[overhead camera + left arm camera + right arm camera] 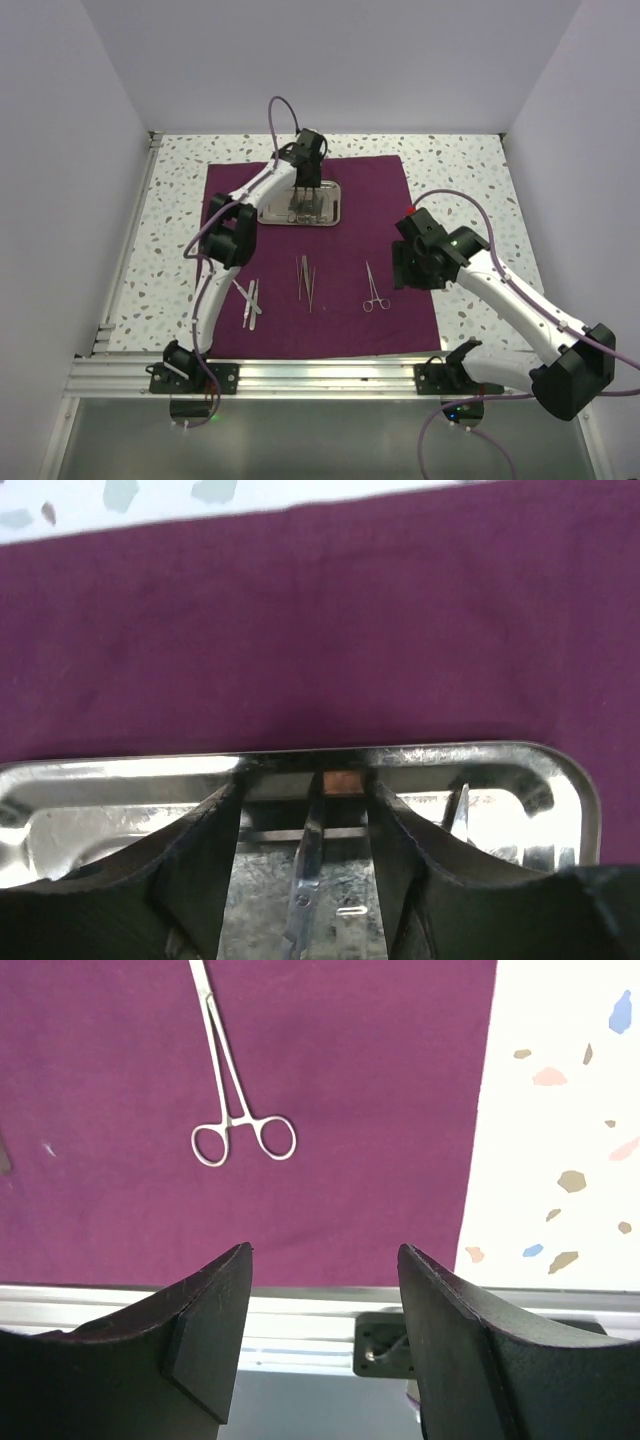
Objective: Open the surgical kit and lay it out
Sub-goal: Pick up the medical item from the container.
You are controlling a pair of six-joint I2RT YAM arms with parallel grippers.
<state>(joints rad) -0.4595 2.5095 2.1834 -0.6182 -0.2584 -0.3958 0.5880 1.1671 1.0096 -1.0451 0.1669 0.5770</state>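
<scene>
Where the purple cloth (370,200) ends at its near right corner, the right gripper (325,1255) hangs with jaws apart, gripping nothing. Across the cloth's near half lie one pair of ring-handled forceps (243,1120) on the right, two thin tweezers (305,282) in the middle, and a left cluster of steel tools (249,300) too small to count. On its far half sits one steel tray (420,755), where the left gripper (305,785) reaches down, jaws parted around one thin steel tool (305,880).
</scene>
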